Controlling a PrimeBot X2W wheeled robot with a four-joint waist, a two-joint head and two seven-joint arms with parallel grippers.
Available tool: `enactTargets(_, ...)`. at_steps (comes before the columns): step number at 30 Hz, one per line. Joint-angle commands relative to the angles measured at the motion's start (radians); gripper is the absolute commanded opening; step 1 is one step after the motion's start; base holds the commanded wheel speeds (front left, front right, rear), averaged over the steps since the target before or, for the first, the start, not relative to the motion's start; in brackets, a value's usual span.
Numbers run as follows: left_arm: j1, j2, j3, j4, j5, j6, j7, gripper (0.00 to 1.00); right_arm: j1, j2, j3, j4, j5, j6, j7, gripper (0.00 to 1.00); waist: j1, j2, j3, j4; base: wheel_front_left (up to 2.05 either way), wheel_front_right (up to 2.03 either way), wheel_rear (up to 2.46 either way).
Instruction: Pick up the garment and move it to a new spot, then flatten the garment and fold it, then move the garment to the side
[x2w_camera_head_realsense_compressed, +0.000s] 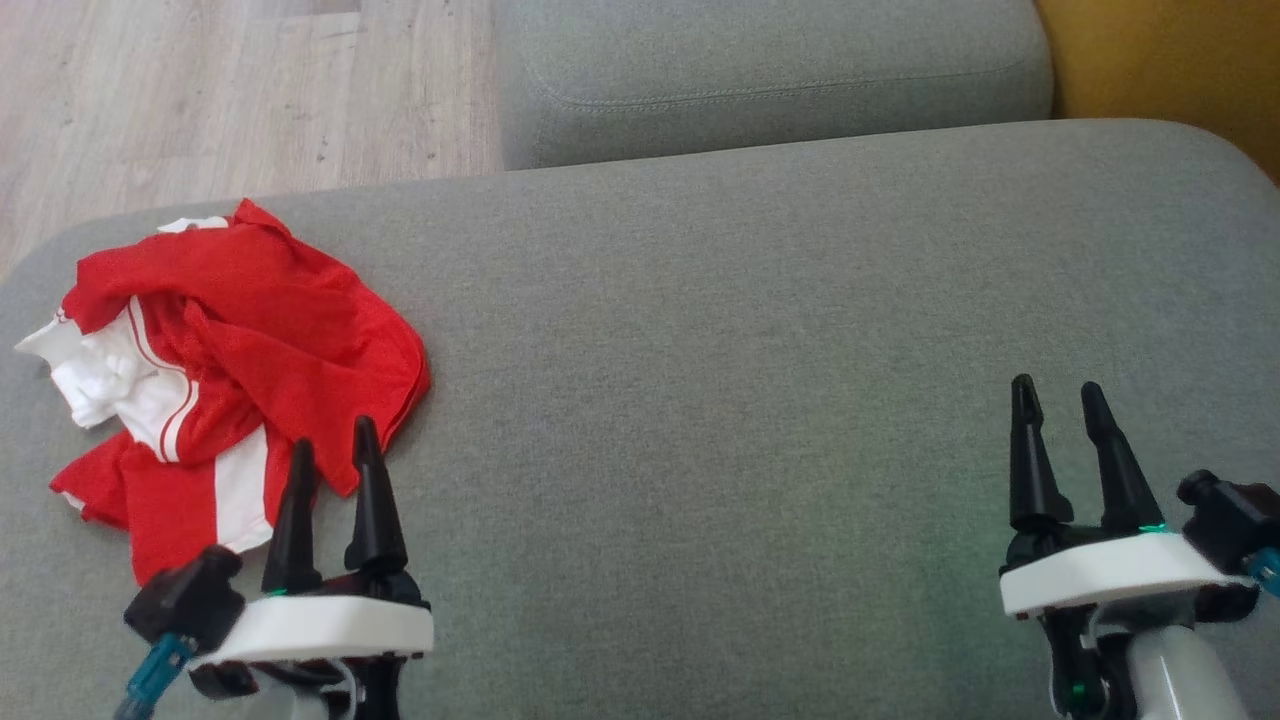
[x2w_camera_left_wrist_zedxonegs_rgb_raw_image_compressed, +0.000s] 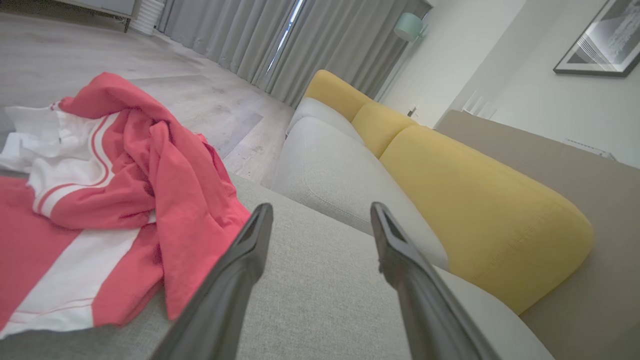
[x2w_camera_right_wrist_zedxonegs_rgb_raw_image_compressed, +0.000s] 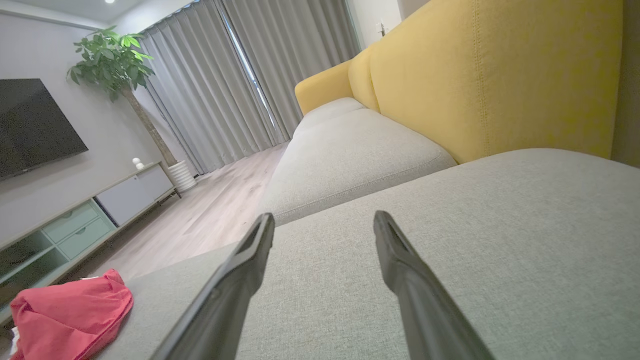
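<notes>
Garment (x2w_camera_head_realsense_compressed: 240, 350): crumpled red-and-white cloth heap, lying at the far left of a broad grey upholstered seat cushion (x2w_camera_head_realsense_compressed: 750, 400), close to its left edge.
Left gripper (x2w_camera_head_realsense_compressed: 334, 435): two long dark fingers spread, nothing between them; tips at garment's lower right hem (contact unclear).
Right gripper (x2w_camera_head_realsense_compressed: 1056, 386): fingers spread, empty, over bare cushion, well apart from garment.
Surroundings: second grey cushion (x2w_camera_head_realsense_compressed: 770, 70) beyond; mustard-yellow padded backrest (x2w_camera_left_wrist_zedxonegs_rgb_raw_image_compressed: 475, 210); pale wood-plank floor (x2w_camera_head_realsense_compressed: 200, 100).

grey sofa seat (x2w_camera_head_realsense_compressed: 750, 300); yellow backrest (x2w_camera_left_wrist_zedxonegs_rgb_raw_image_compressed: 475, 200); wood floor (x2w_camera_head_realsense_compressed: 200, 90); grey curtains (x2w_camera_right_wrist_zedxonegs_rgb_raw_image_compressed: 215, 75); plant (x2w_camera_right_wrist_zedxonegs_rgb_raw_image_compressed: 107, 55); television (x2w_camera_right_wrist_zedxonegs_rgb_raw_image_compressed: 30, 125); framed picture (x2w_camera_left_wrist_zedxonegs_rgb_raw_image_compressed: 597, 42)
</notes>
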Motion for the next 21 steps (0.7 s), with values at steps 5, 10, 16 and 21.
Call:
enactTargets(5,-0.048,0.006,-0.002,-0.031,0.119,0.009,-0.027,1.00,-0.055,-0.007,0.030,-0.050,-0.100,-0.001,-0.029,1.00,0.0000,0.0000,0.004,0.001,0.00,0.00,0.00)
enactTargets(10,-0.050,0.010,-0.024,-0.028,0.207,0.020,-0.042,1.00,-0.054,-0.008,0.040,-0.059,-0.174,-0.001,-0.044,1.00,0.0000,0.0000,0.005,-0.001,0.00,0.00,0.00)
enactTargets(16,-0.057,0.030,-0.074,-0.010,0.330,0.051,-0.062,1.00,-0.056,-0.008,0.052,-0.069,-0.279,-0.001,-0.065,1.00,-0.0001,0.0000,0.006,-0.007,0.00,0.00,0.00)
enactTargets(21,-0.064,0.046,-0.112,0.001,0.401,0.075,-0.077,1.00,-0.057,-0.009,0.058,-0.075,-0.354,-0.001,-0.080,1.00,-0.0001,0.0000,0.006,-0.011,0.00,0.00,0.00)
